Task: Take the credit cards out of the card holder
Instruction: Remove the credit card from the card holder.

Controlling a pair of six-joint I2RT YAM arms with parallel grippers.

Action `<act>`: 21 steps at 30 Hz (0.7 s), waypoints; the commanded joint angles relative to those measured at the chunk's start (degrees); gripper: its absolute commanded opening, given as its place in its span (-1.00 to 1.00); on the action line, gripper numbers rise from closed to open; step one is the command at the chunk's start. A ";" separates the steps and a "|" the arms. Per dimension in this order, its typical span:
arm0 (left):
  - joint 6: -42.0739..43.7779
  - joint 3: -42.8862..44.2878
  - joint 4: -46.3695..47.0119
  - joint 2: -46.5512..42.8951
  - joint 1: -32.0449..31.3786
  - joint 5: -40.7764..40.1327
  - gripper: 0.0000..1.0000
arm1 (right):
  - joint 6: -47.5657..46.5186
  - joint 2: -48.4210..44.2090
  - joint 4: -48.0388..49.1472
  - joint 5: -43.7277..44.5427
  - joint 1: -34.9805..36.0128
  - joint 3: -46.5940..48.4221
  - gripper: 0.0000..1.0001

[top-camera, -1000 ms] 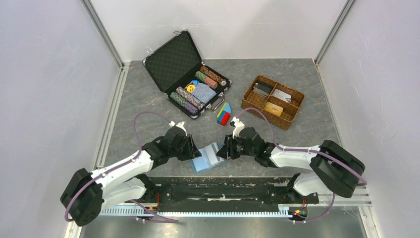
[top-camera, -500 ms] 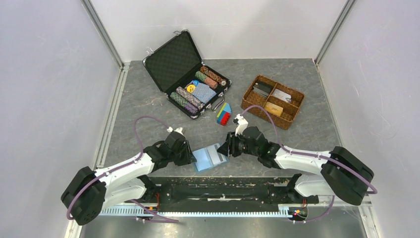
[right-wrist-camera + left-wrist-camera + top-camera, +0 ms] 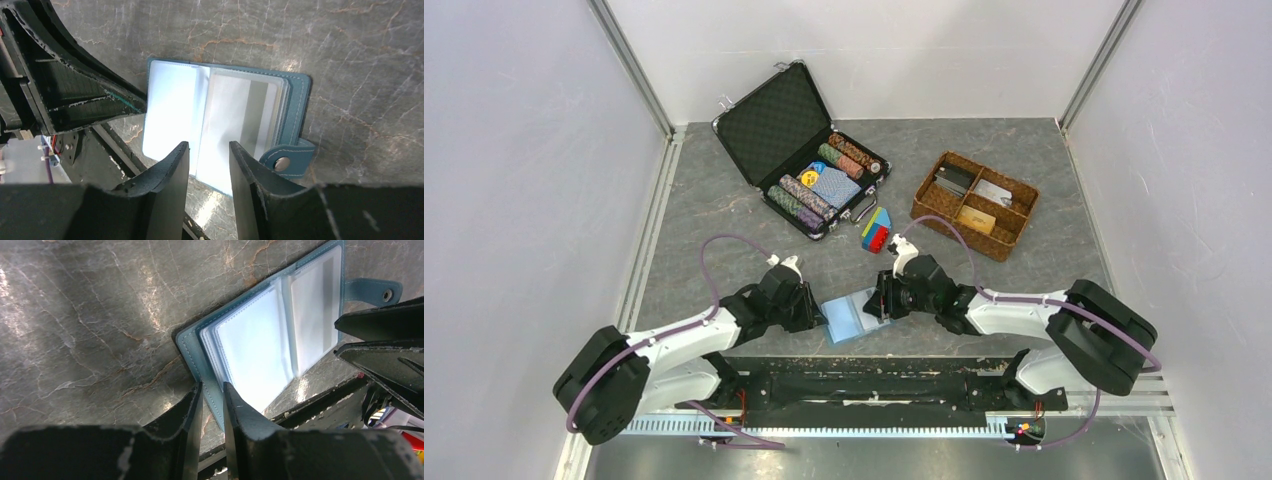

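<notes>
The card holder, a light-blue wallet, lies open near the table's front edge, its clear sleeves facing up. A greyish credit card shows as a band through the right-hand sleeve; the orange-yellow card is not visible. My left gripper sits low at the holder's left edge. In the left wrist view its jaws stand narrow, with the blue cover rim pinched between the tips. My right gripper hovers at the right page, open, holding nothing. The snap tab lies beside its right finger.
An open black chip case stands at the back. A brown wicker tray with small items is at the back right. A coloured block toy lies just behind the right gripper. The black base rail runs along the near edge.
My left gripper has slid in to the holder's left edge and its jaws have narrowed onto the cover rim. The right gripper drew back, then returned over the right page.
</notes>
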 commanded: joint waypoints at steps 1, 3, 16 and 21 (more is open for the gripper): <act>-1.44 -0.83 2.94 0.60 -0.06 0.51 -0.45 | -2.92 -0.40 -1.59 4.62 0.23 3.10 -0.25; -1.42 -0.79 2.95 0.80 -0.06 0.64 -0.45 | -4.04 -1.12 -3.34 6.16 0.12 3.65 -0.24; -1.35 -0.92 3.21 1.21 -0.06 1.08 -0.44 | -5.47 -1.06 -7.08 9.66 -0.10 4.03 -0.22; -1.35 -0.92 3.40 1.62 -0.06 1.54 -0.44 | -5.28 0.30 -6.63 8.82 -0.07 3.79 -0.22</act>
